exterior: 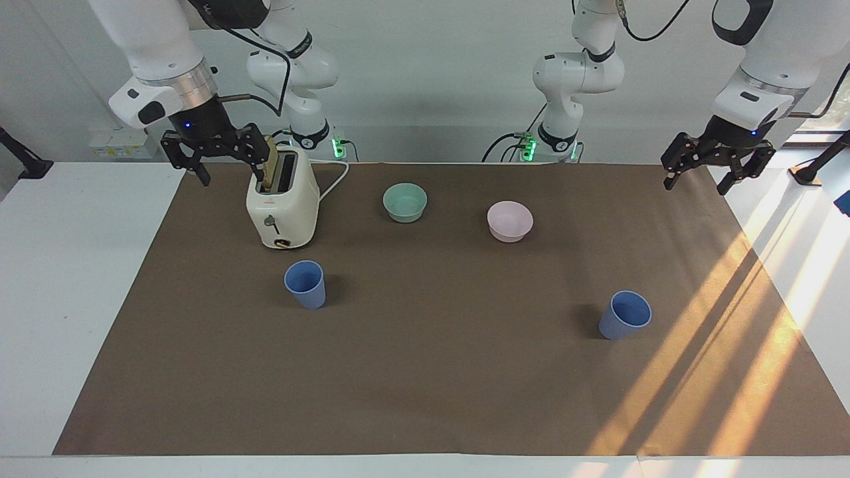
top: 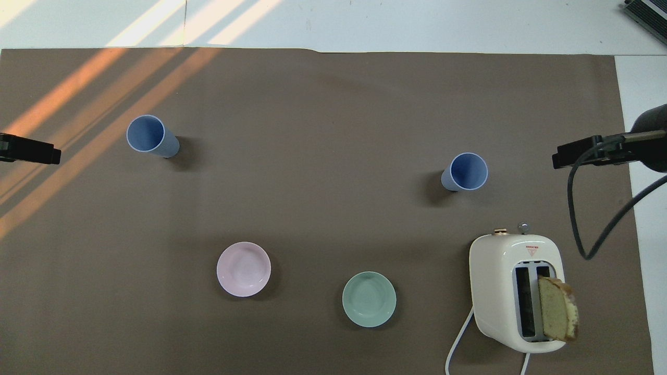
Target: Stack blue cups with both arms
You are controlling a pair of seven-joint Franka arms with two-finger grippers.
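Two blue cups stand upright and well apart on the brown mat (exterior: 425, 372) covering the counter (exterior: 73, 265). One cup (exterior: 305, 283) sits just beside the toaster (exterior: 282, 206), farther from the robots than it, toward the right arm's end. The other cup (exterior: 625, 315) stands toward the left arm's end, farther from the robots than the pink bowl (exterior: 509, 220). A green bowl (exterior: 404, 202) sits between toaster and pink bowl. The right claw (exterior: 214, 159) hangs spread over the mat's edge beside the toaster. The left claw (exterior: 698, 174) hangs spread over the mat's left edge.
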